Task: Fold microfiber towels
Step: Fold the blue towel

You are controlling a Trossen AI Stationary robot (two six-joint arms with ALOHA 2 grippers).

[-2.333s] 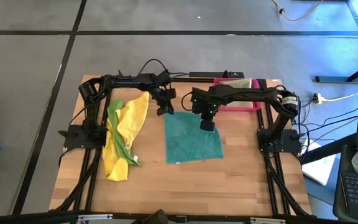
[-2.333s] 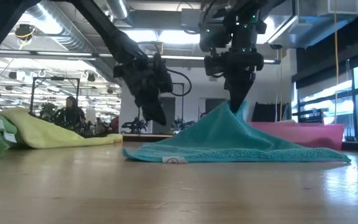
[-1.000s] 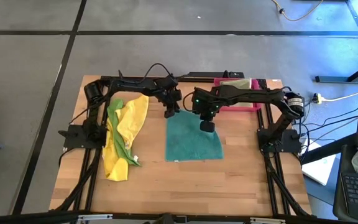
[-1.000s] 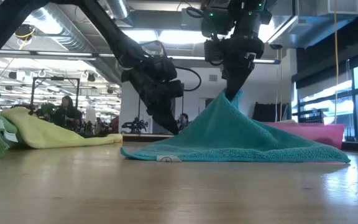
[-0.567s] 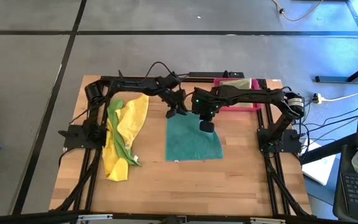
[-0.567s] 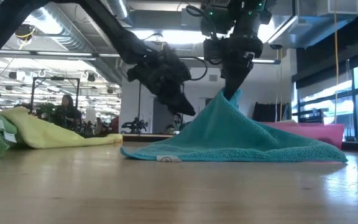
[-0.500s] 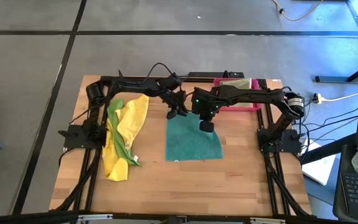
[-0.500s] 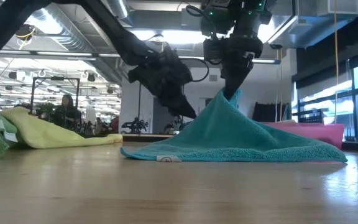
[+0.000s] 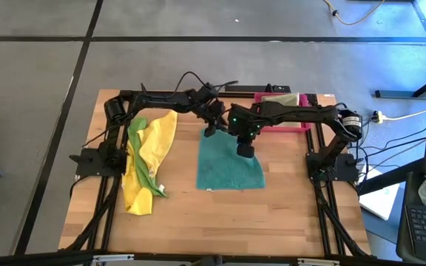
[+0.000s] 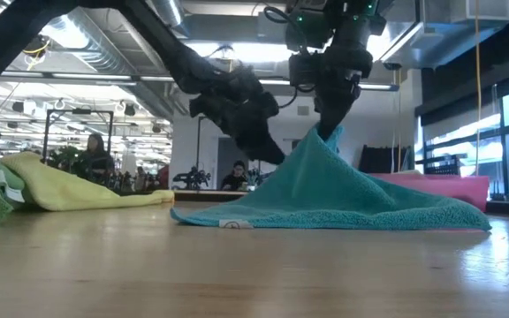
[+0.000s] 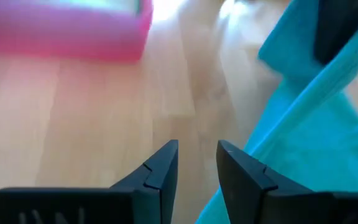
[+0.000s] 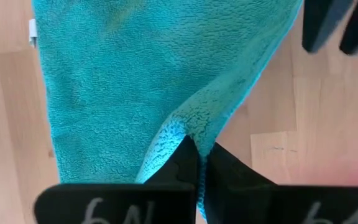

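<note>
Since a moment ago my left gripper (image 9: 211, 130), half open and empty, has swung right toward the teal towel (image 9: 230, 165) my closed right gripper (image 12: 194, 167) pinches up at its far edge, so next I judge it must grab the far-left corner.

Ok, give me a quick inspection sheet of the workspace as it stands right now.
Surface: wooden table, bare at the front.
Job's things: teal towel mid-table, one edge lifted into a peak; yellow towels and a green towel heaped on the left.
Clutter: pink tray at the back, something pale olive in it.
Grippers: right gripper shut on the teal towel; left gripper open beside the towel's raised edge, holding nothing.
Cables: black cable looping over the left arm.
Surroundings: people seen beyond the table.
</note>
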